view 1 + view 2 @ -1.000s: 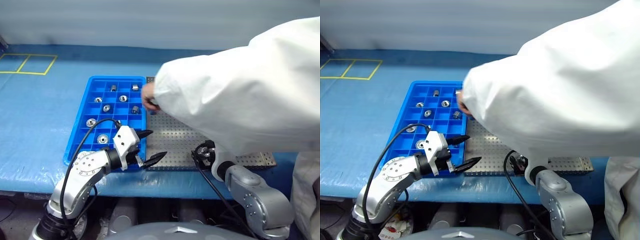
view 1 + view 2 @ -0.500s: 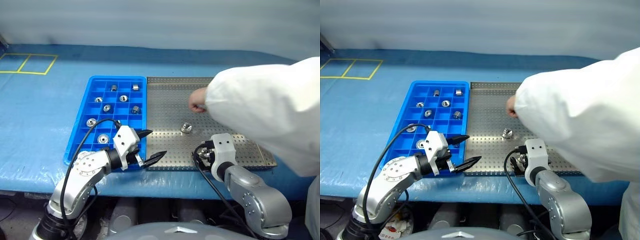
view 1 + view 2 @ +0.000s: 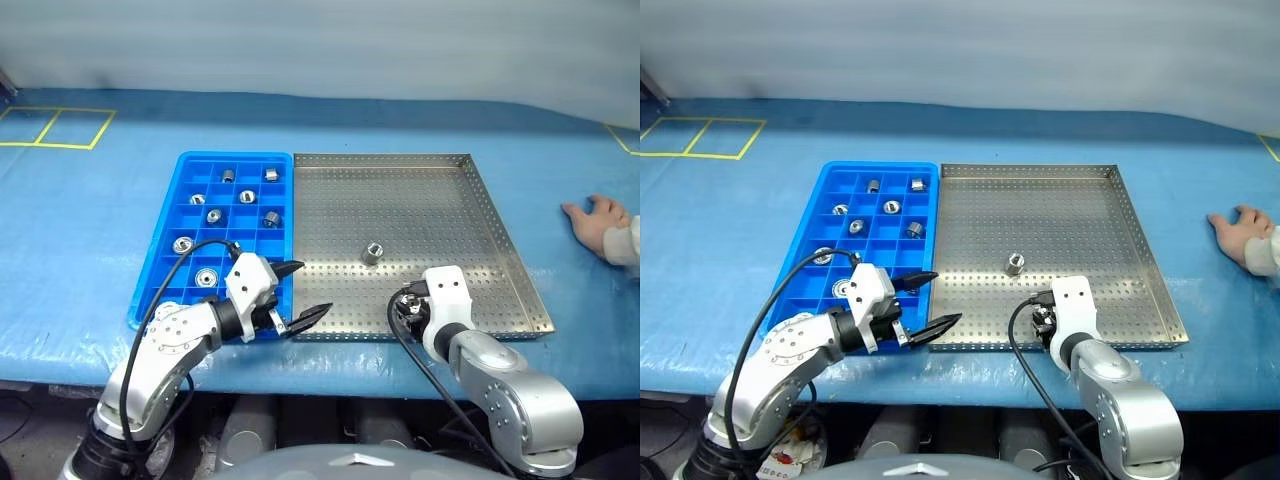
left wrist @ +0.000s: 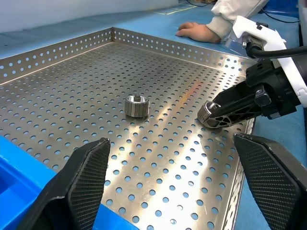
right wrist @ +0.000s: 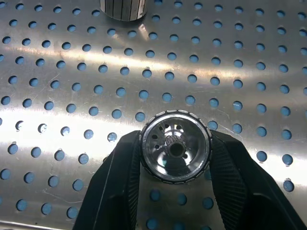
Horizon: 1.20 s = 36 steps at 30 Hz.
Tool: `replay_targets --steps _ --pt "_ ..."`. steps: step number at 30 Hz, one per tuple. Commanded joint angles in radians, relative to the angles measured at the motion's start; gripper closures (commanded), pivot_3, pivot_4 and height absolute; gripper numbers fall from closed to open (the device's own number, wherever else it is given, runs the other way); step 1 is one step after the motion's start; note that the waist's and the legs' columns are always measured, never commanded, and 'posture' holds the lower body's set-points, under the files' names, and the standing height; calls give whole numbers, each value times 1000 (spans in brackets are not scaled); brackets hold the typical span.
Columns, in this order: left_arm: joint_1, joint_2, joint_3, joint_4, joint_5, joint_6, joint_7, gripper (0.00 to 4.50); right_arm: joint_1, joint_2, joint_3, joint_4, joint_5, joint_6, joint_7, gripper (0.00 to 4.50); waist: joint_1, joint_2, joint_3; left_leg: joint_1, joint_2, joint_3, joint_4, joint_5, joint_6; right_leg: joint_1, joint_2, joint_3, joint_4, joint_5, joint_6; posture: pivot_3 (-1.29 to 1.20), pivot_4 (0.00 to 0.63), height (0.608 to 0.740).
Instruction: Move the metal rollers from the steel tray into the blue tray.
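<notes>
A person's hand [image 3: 598,219] lies flat on the blue table cover [image 3: 90,220], well off to the right of the right gripper [image 5: 175,158]; the steel tray [image 3: 420,170] lies under that gripper, the blue tray [image 3: 160,260] touching its left rim and holding several rollers [image 3: 212,216] in separate compartments; the left gripper [image 3: 300,292] hovers spread over the trays' shared near corner; the right gripper pinches one roller [image 5: 175,146], a second loose roller [image 3: 372,253] just beyond it.

I see one shiny metal roller [image 5: 175,146] clamped in my right hand [image 5: 175,201]. Another [image 3: 372,253] stands mid steel tray [image 3: 450,190]; eight sit in the blue tray [image 3: 160,275].
</notes>
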Motion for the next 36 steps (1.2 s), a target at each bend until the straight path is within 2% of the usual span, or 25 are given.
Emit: replay_targets --steps 1,8,18,25,36 --pt "9 -3 60 -34 -21 -39 14 0 -57 -24 7 -28 1 -8 4 2800 -1 0 0 0 0 0 0 0 0 0 0 0 0 0 0 207 150 740" --pt "48 -12 164 -60 -38 -59 58 0 -296 -84 90 22 12 -73 38 2800 11 0 0 0 0 -1 0 0 0 0 1 0 1 0 0 279 150 740" --pt "131 -28 256 -130 -36 -75 160 0 -535 -3 263 317 -11 -305 77 2800 62 0 0 0 -6 -1 0 0 0 0 1 0 0 0 0 416 150 740" --pt "176 -45 266 -165 -33 -77 198 0 -605 52 355 545 -37 -494 129 2800 108 0 0 0 -6 -1 0 0 0 0 1 -1 0 0 0 462 150 740" --pt "166 -56 240 -157 -35 -76 214 0 -676 144 391 776 -65 -662 193 2800 150 0 0 -1 -6 0 -1 0 0 0 1 -2 0 0 0 460 150 740"
